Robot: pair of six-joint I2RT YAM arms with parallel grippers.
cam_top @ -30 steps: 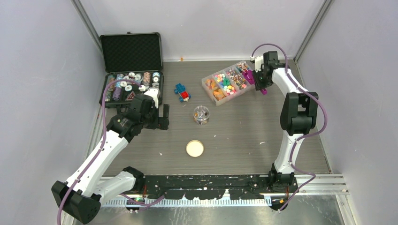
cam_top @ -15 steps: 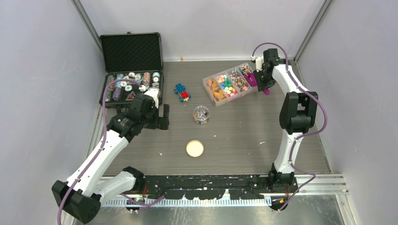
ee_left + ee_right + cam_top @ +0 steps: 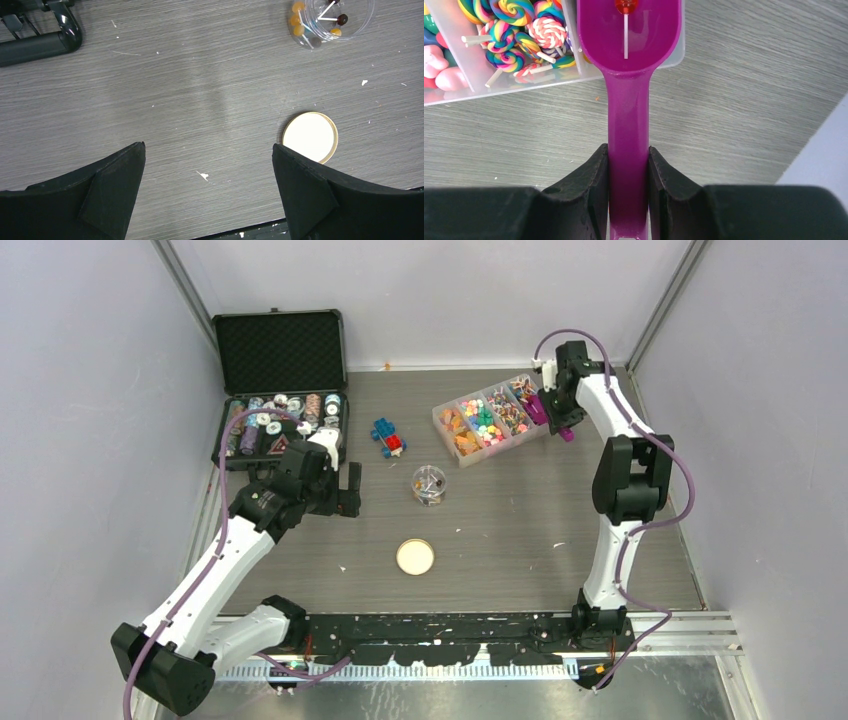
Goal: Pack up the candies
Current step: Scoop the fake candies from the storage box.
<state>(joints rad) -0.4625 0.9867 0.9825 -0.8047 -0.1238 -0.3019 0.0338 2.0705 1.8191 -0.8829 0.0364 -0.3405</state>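
The candies sit mostly in a divided tray just ahead of the right pincer and a little to its left: swirled lollipops in one compartment, pink sweets in the next one over. That pincer is clamped narrow on the handle of a purple scoop, a finger pressed on each side. The scoop's bowl reaches out in front of it over the tray's end compartment, with a single red lollipop lying in it, stick pointing back toward the fingers. I'd say the step in hand is the scooping itself, one sweet loaded and ready to go. The left pincer hangs wide and empty over the table. A round pale lid lies just ahead of it to the right, and a clear jar with a few lollipops inside stands farther ahead on that same side, well apart from the right pincer. The next move, as I judge it, calls for lifting the scoop clear of the tray wall and carrying it level across to the jar's mouth — tip it early and the lolly rolls out.
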